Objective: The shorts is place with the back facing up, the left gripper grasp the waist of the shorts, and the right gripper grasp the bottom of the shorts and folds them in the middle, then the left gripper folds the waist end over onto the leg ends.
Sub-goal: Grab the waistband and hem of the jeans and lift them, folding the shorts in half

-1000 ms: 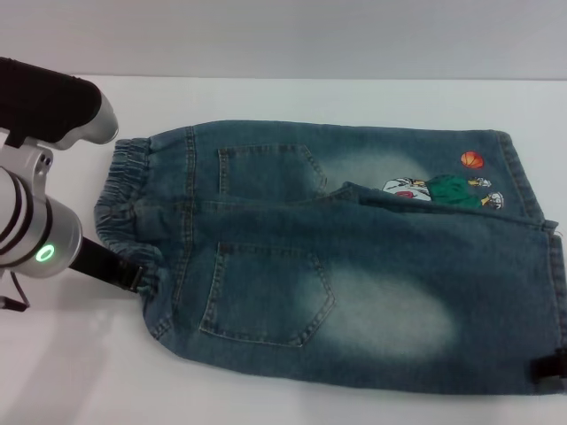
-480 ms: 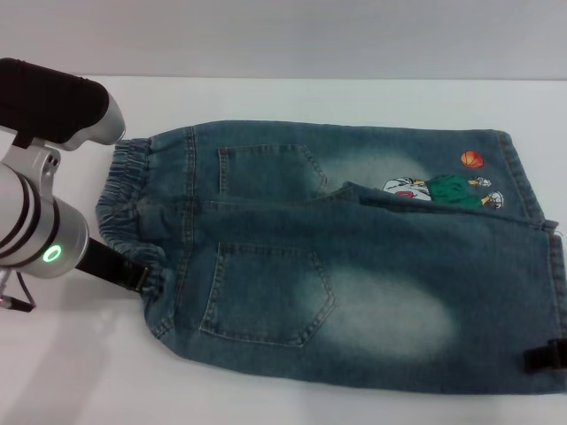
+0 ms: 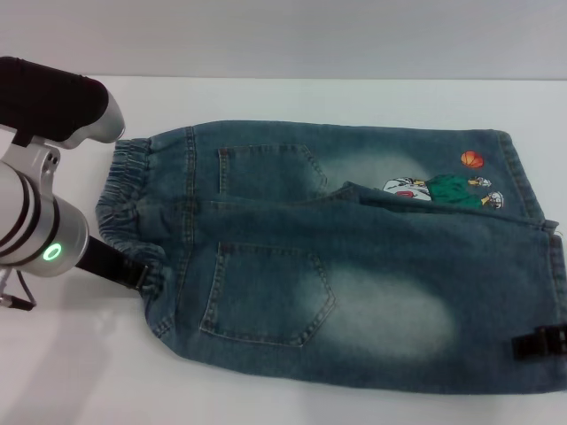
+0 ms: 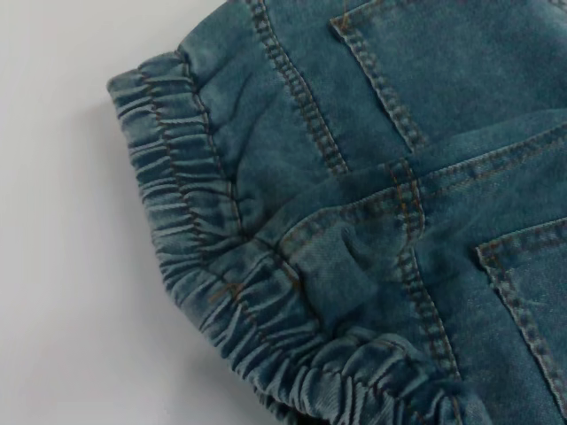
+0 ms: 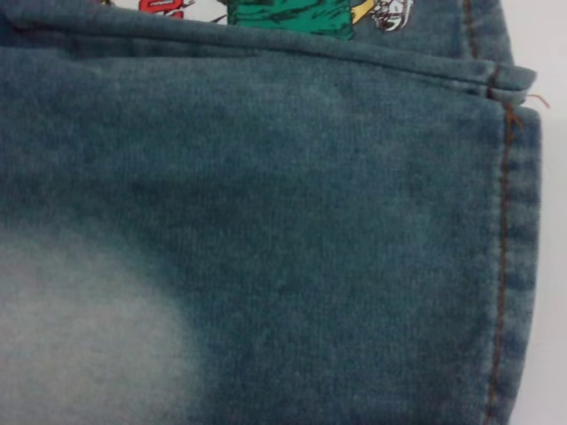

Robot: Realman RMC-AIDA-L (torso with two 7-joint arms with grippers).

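The blue denim shorts [image 3: 354, 266] lie flat with the two back pockets up. The gathered waist of the shorts [image 3: 124, 204] is on the left and the straight leg ends [image 3: 554, 274] are on the right. My left gripper [image 3: 120, 270] reaches the near corner of the waist, touching the band. The left wrist view shows the puckered waist [image 4: 230, 266] close up. My right gripper [image 3: 538, 343] sits over the near leg's hem at the right edge. The right wrist view looks down on that hem [image 5: 514, 221] and the cartoon print [image 5: 292, 13].
The shorts rest on a white table [image 3: 266, 97], with bare white surface behind, left of the waist and along the near edge. The far leg carries the cartoon print with an orange ball [image 3: 472, 159].
The right gripper has moved up from the frame's lower right corner and inward onto the near leg hem. The left arm shifted slightly right early on, then stayed still.
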